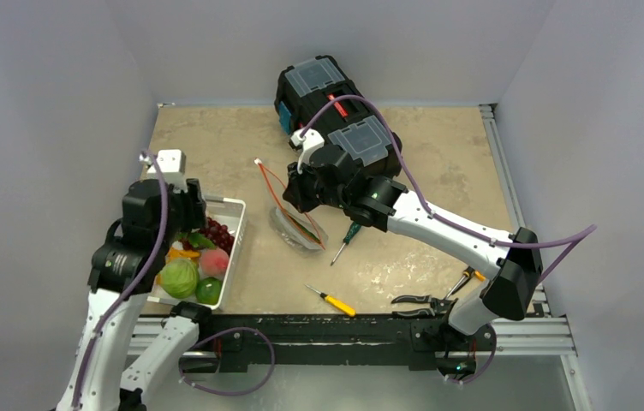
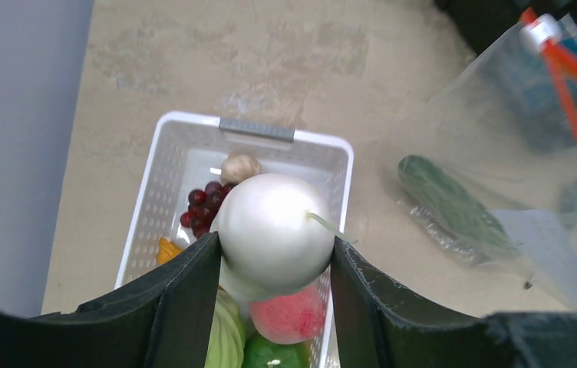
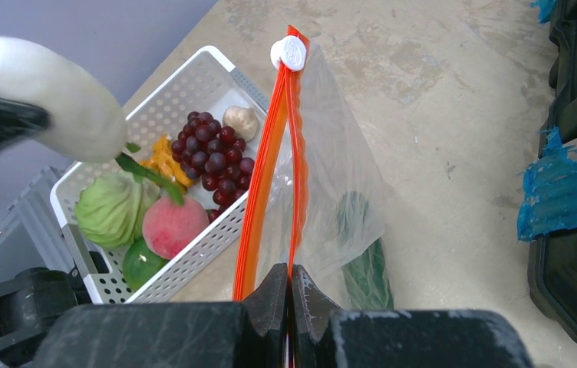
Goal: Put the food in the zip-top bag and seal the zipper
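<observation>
My left gripper is shut on the white radish and holds it above the white basket. Purple grapes, a pink peach, the pale green cabbage and a green round fruit lie in the basket. My right gripper is shut on one side of the orange-red zipper. It holds the clear zip-top bag up with its mouth parted. A dark cucumber lies inside the bag. The radish hangs left of the bag's mouth.
A black toolbox stands at the back behind the right arm. Two screwdrivers and pliers lie on the table near the front. Grey walls close in on the left, back and right.
</observation>
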